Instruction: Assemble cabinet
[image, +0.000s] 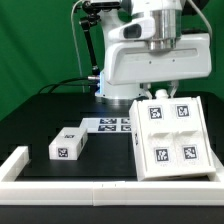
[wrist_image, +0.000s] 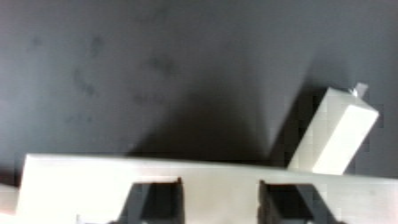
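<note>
The cabinet's big white boxy shell (image: 172, 135) stands tilted at the exterior view's right, and its facing side carries several black-and-white tags. My gripper (image: 158, 92) comes down onto the shell's upper edge from above. In the wrist view the two dark fingers (wrist_image: 160, 200) straddle a white panel of the shell (wrist_image: 214, 170), and my gripper (wrist_image: 221, 190) is closing on it. A smaller white block (image: 67, 146) with tags lies on the black table at the exterior view's left, apart from the shell. The wrist view also shows a slanted white block (wrist_image: 329, 130) on the dark table beyond the panel.
The marker board (image: 112, 124) lies flat on the table between the small block and the shell. A long white rail (image: 90, 190) edges the table's front and bends back along the exterior view's left side. The arm's base (image: 110, 85) stands behind the board.
</note>
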